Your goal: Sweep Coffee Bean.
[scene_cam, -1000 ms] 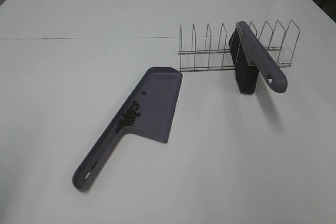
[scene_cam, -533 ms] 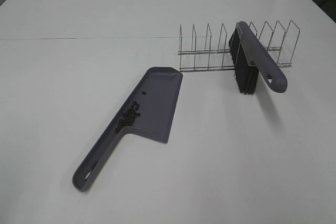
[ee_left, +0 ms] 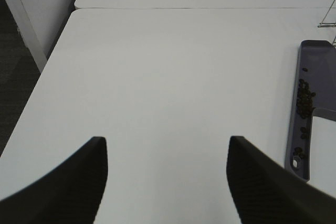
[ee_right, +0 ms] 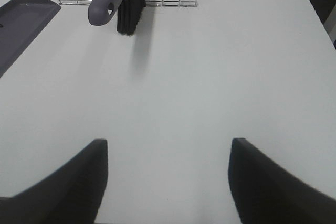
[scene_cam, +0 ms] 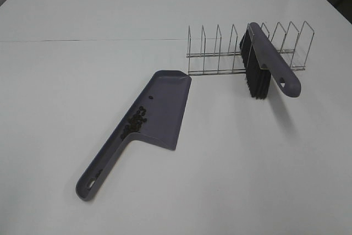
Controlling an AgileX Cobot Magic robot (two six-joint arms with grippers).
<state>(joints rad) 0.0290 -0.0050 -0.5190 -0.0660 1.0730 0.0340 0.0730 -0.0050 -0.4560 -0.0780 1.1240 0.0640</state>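
Exterior high: the beans (scene_cam: 135, 122) lie in the dustpan (scene_cam: 159, 108) on the bench (scene_cam: 82, 70); the brush (scene_cam: 264, 67) leans in the rack (scene_cam: 220, 53) beside the dustpan. No writing shows.

Left wrist: left tool (ee_left: 167, 182) spread wide, empty.

Right wrist: right tool (ee_right: 168, 182) wide, empty.

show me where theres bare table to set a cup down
Bare table lies left of the dustpan, and in front of the brush. It is crowded where the brush sits in the wire rack, close by the dustpan's front edge.
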